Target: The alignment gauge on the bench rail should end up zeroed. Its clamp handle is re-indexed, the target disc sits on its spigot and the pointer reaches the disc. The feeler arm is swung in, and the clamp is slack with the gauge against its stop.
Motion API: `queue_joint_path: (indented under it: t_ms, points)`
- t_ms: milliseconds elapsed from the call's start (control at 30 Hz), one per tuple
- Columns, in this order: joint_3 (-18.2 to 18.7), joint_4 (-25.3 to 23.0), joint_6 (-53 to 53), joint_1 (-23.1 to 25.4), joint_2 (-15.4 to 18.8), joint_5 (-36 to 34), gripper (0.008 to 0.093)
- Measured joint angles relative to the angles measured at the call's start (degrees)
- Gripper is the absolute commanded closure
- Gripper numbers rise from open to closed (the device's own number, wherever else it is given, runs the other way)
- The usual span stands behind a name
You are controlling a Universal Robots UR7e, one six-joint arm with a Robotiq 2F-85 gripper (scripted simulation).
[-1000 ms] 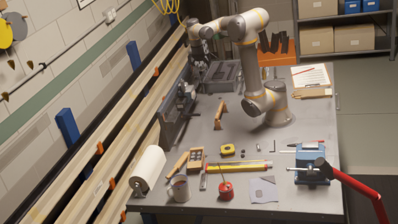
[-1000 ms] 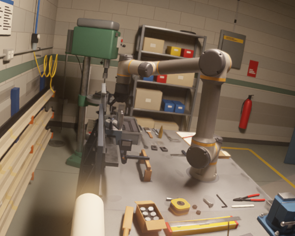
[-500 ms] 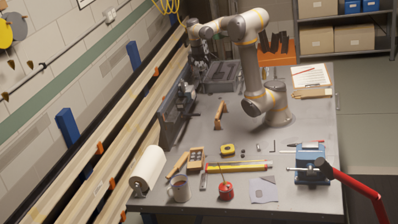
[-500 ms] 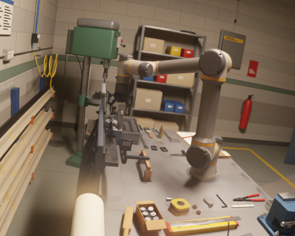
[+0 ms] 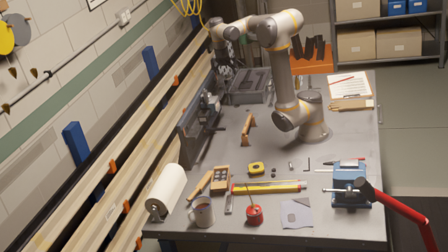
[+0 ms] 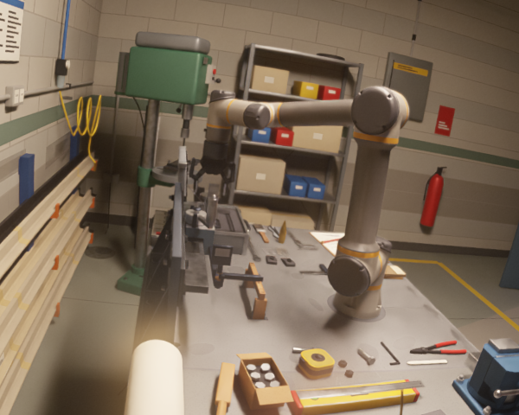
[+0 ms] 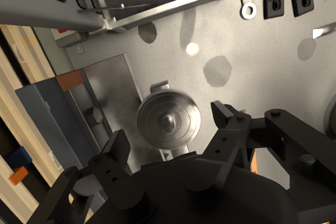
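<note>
The target disc (image 7: 168, 119), a round metal plate with turned rings, stands at the far end of the bench rail (image 5: 194, 117), below my gripper (image 7: 169, 127). The alignment gauge (image 5: 208, 106) sits further along the rail, a grey-blue block with an upright post. Its black clamp handle (image 5: 214, 129) sticks out sideways over the bench. In the second side camera the gauge (image 6: 204, 219) is nearer the camera than my gripper (image 6: 213, 172). I cannot make out the pointer or the feeler arm. My gripper hangs above the disc, open and empty.
The open grey tool case (image 5: 250, 85) lies close beside the gripper on the bench. The green drill press (image 6: 168, 71) stands just behind. A wooden block (image 5: 247, 129) lies mid-bench. Timber racks line the wall side.
</note>
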Motion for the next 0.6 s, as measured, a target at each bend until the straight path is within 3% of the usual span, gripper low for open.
queue_joint_path:
  t_ms: [600]
  points:
    - [-1.68,2.13,0.00,0.00,-0.34,0.00,0.0134]
